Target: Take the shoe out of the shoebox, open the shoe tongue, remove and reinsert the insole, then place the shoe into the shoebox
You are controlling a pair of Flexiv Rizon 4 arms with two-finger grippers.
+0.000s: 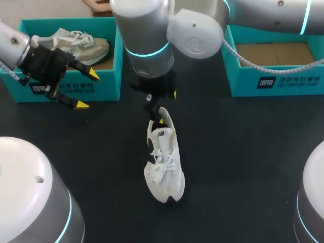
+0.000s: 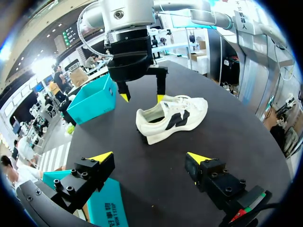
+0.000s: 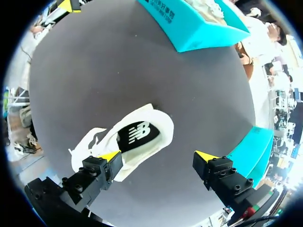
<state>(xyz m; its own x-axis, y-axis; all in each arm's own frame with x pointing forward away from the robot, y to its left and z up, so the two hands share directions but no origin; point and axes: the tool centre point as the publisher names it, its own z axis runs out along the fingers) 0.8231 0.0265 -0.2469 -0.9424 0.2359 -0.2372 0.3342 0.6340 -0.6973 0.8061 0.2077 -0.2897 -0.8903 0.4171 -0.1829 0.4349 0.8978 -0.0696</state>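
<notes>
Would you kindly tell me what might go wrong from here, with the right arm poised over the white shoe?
1. The right jaws stand open at the heel of the white shoe, one finger over its opening and the other beside it. Closing unevenly may tip or slide the free-standing shoe.
2. Its splayed laces could snag when the shoe is handled.

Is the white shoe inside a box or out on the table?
Out. The white shoe sits upright on the black table, apart from the left teal box and the right teal box.
</notes>
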